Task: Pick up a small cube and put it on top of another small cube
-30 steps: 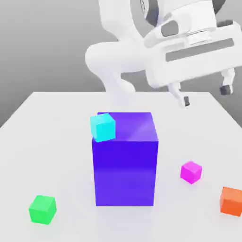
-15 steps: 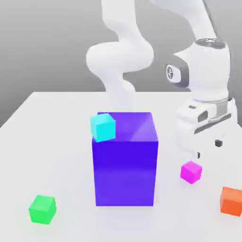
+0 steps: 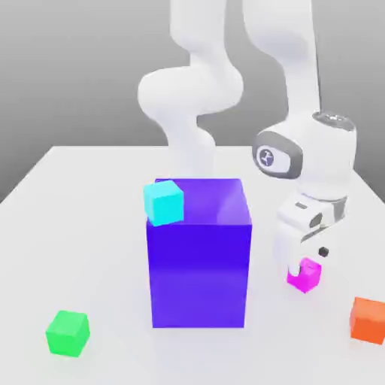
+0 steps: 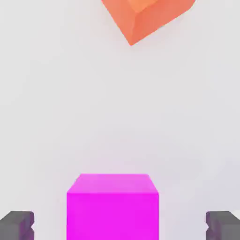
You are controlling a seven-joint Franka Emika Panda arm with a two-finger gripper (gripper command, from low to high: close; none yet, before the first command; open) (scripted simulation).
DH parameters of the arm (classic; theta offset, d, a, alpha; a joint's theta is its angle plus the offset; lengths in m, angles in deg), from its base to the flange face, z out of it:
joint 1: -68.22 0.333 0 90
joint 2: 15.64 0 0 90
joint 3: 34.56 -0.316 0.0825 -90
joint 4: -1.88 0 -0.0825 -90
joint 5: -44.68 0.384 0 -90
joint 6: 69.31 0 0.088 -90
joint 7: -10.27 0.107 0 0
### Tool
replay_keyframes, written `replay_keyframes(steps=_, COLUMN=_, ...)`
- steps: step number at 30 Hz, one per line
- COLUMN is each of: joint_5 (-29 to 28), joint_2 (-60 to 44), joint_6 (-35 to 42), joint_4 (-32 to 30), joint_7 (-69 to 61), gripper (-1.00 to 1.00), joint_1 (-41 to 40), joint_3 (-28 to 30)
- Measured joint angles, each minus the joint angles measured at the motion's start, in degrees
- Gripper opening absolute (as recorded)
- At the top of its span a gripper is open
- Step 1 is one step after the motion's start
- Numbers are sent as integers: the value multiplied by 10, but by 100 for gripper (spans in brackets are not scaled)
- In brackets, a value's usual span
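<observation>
Before closing on the magenta cube, best centre a little: lies on the table between the open tips of the pincer, unheld, with a gap on either side, one narrower than the other. Sits with flat faces turned to the tips, so seems ready for a square grip. Stands wide open, the pincer, probably to come down around without knocking; whether low enough to grip, cannot tell.

Next outward, near the pincer towards the exterior view's right and front, find the orange cube, apart from the magenta one, with bare table between. Keep clear of that edge when shifting.

On the pincer's other side, towards the exterior view's left, comes the big block, bearing the cyan cube by a front corner, perhaps easily knocked off. Beyond, well apart from the pincer, rests the green cube, bare on top, ready for stacking. Probably lift high over the block, or swing round the front, where open table offers room.
</observation>
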State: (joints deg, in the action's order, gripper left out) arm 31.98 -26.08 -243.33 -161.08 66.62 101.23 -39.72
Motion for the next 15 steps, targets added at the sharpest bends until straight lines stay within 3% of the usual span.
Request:
replay_keyframes(steps=4, joint_5=-12, joint_2=-44, joint_6=-35, joint_4=5, joint_7=14, gripper=0, joint_1=33, joint_3=34)
replay_keyframes(steps=5, joint_5=-13, joint_2=-53, joint_6=-43, joint_4=5, joint_7=16, gripper=-100, joint_1=38, joint_3=39)
replay_keyframes(steps=15, joint_5=-12, joint_2=-28, joint_6=-23, joint_4=3, joint_7=12, gripper=-100, joint_1=23, joint_3=25)
